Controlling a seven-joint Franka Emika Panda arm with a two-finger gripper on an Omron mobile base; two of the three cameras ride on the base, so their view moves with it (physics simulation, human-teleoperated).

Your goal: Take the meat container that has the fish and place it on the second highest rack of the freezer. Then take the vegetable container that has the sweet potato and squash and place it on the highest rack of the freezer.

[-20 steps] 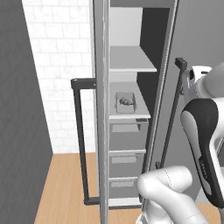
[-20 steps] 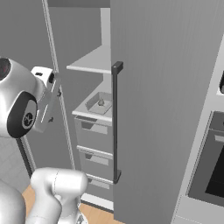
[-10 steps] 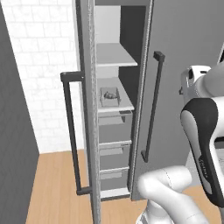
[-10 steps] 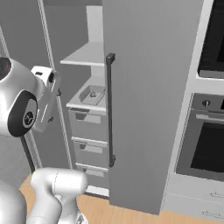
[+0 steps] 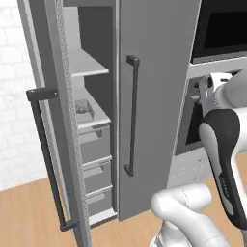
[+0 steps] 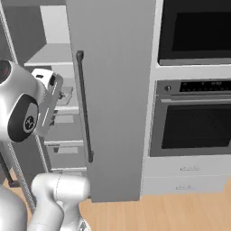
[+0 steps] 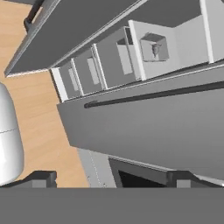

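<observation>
The freezer (image 5: 58, 96) stands with its door swung open to the left. The meat container (image 5: 83, 111) rests on the lower of its two pale shelves, with the small grey fish (image 7: 156, 50) lying in it. The same tray (image 7: 154, 47) appears far off in the hand view and sits partly behind my hand in the right base view (image 6: 66, 95). Above it, the highest rack (image 5: 87, 65) is bare. My gripper (image 7: 112, 178) is open with nothing between its fingers, well back from the freezer. The vegetable container with the sweet potato and squash is out of view.
Grey drawers (image 5: 94, 144) fill the freezer below the shelves. A closed tall grey door with a black bar handle (image 6: 85, 108) stands right of the opening. Wall ovens (image 6: 194, 122) and low drawers (image 6: 189, 169) follow further right. Wood floor (image 7: 35, 118) lies below.
The whole picture has slid left, so the base has turned right and the ovens have come into view. The tray stays on its shelf. The gripper stays open.
</observation>
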